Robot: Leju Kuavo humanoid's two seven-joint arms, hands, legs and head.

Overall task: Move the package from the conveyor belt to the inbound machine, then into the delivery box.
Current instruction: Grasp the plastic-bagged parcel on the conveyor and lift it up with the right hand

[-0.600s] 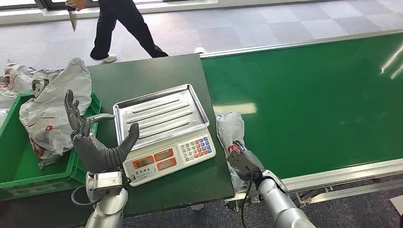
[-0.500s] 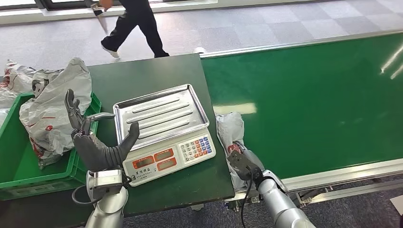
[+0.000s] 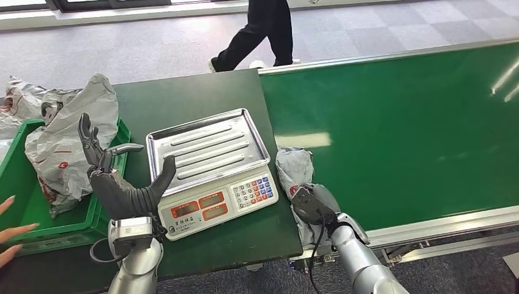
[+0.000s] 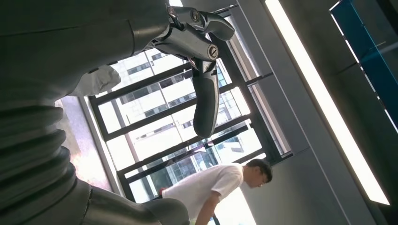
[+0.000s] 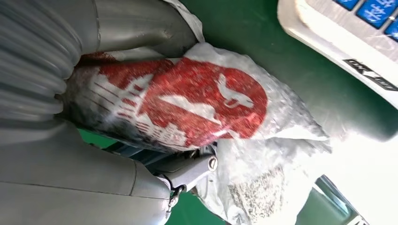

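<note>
Right hand (image 3: 312,205) grips the package (image 3: 295,166), grey bag with red logo, at the near edge of the belt (image 3: 398,122), just beside the scale (image 3: 211,168); fingers closed around it. Left hand (image 3: 119,177) raised upright next to the scale's left side, fingers spread, holding nothing. Green box (image 3: 24,202) left of the surface (image 3: 196,92), more bags (image 3: 67,135) in it. A person's hand (image 3: 9,229) at the box's near edge.
</note>
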